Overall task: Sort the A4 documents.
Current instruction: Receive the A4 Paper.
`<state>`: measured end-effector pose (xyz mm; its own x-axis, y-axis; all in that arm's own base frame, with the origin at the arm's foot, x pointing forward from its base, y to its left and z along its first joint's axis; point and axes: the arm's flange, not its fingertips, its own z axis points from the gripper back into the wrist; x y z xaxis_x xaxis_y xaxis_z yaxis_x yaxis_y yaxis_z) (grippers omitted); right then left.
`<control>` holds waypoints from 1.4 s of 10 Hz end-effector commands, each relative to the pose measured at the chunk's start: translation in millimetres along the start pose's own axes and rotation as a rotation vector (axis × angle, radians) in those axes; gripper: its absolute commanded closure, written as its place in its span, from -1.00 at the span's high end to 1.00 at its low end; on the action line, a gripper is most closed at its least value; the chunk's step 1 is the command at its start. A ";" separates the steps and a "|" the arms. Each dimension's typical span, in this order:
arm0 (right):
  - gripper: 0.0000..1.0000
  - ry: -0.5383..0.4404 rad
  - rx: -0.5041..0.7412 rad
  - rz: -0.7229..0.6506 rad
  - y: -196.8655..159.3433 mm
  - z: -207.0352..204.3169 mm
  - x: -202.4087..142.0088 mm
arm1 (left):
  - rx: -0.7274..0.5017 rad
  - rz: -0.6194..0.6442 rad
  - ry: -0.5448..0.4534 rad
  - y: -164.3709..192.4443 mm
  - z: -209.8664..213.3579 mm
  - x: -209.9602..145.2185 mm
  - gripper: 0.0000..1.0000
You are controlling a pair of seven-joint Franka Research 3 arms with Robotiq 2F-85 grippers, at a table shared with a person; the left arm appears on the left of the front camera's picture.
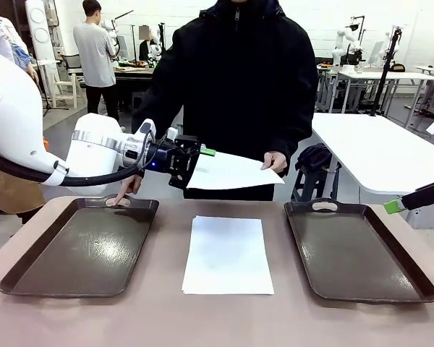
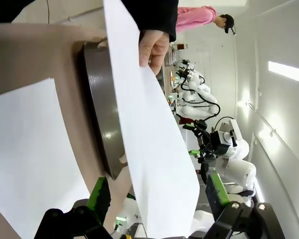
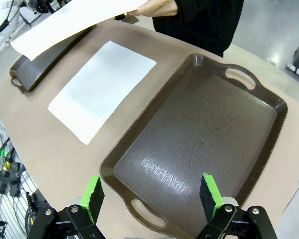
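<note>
a thin white paper sheet (image 1: 231, 172) lies between our wide-open left jaws; our right jaws gape toward a dark brown rectangular tray (image 3: 209, 124).

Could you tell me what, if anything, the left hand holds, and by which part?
Nothing: the left hand is open around one end of the raised sheet; the person's hand holds the other end.

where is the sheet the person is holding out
Front view: the held sheet hovers over the table's far edge, centre, between the person's hand and the left gripper.
</note>
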<state>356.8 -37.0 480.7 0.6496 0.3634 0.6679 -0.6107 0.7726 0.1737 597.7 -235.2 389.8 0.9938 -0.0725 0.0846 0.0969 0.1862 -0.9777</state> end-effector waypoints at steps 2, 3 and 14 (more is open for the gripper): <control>1.00 -0.006 0.016 -0.001 -0.8 -2.2 -0.5 | -0.010 0.067 0.057 1.7 0.3 8.7 1.00; 1.00 -0.006 0.016 -0.001 -0.8 -2.2 -0.5 | -0.005 0.056 0.037 2.3 1.3 8.9 0.75; 1.00 -0.006 0.016 -0.001 -0.8 -2.2 -0.5 | 0.025 0.025 0.012 3.1 2.5 4.1 -1.00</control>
<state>356.8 -36.9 480.6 0.6497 0.3635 0.6677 -0.6108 0.7724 0.1739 600.0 -232.7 384.3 0.9961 -0.0797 0.0373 0.0519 0.1902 -0.9804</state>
